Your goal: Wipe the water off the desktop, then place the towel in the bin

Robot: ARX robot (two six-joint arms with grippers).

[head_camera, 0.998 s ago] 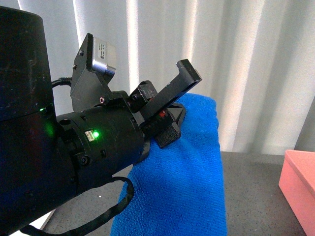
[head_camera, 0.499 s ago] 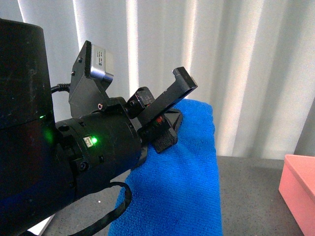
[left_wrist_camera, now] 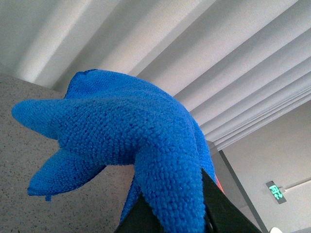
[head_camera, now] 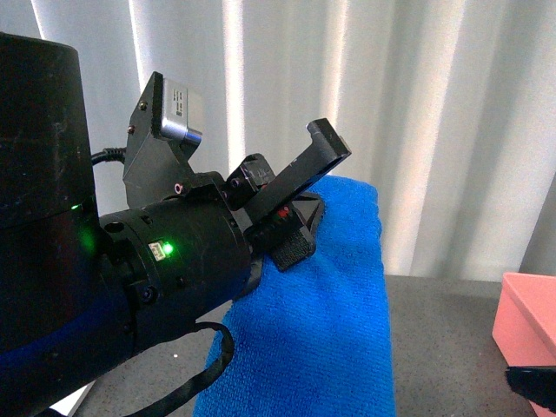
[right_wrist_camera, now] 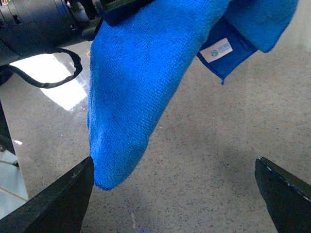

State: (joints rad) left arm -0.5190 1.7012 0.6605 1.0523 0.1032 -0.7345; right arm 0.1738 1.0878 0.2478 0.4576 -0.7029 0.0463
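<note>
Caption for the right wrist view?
Blue terry towel hangs from the left gripper above the speckled dark grey desktop; right gripper open.

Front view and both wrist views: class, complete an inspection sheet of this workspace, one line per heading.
Surface: dark grey, speckled, stone-like desktop; no water discernible.
Job's things: bright blue fluffy terry towel hangs above the desktop; salmon-pink rectangular plastic bin at the front view's right edge, towel not in it.
Clutter: nothing seen.
Grippers: left gripper shut on the towel; right gripper open and empty.
Cables: black cable loops beneath the left arm.
Surroundings: white vertical blinds; green lit sign.
</note>
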